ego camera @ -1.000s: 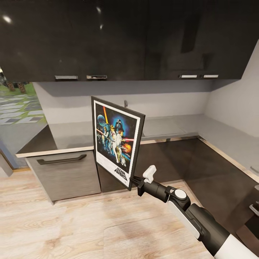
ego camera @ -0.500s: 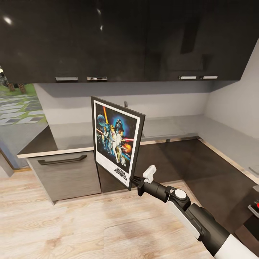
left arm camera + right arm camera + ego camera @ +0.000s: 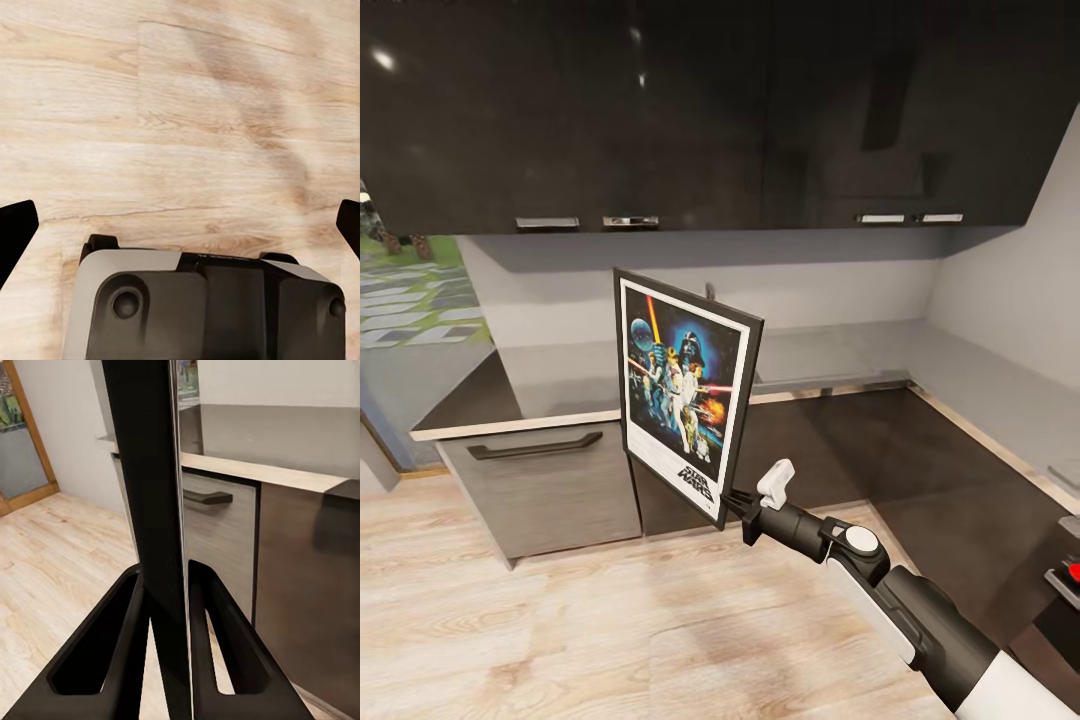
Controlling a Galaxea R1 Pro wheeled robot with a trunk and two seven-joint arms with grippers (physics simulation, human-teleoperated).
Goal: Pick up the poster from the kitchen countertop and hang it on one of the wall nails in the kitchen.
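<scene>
poster (image 3: 685,390) — upright in right gripper (image 3: 738,505)

"STAR WARS", seemingly, on the poster (image 3: 683,394) lower white strip

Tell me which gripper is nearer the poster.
Right. The right gripper clamps the poster at its lower edge; the left gripper hangs open over the floor, apart from it.

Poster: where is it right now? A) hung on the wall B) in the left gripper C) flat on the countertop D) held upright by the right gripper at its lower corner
D. The poster stands upright in the air in front of the kitchen countertop, with the right gripper pinching its lower corner; the right wrist view shows both fingers against the frame's edge.
</scene>
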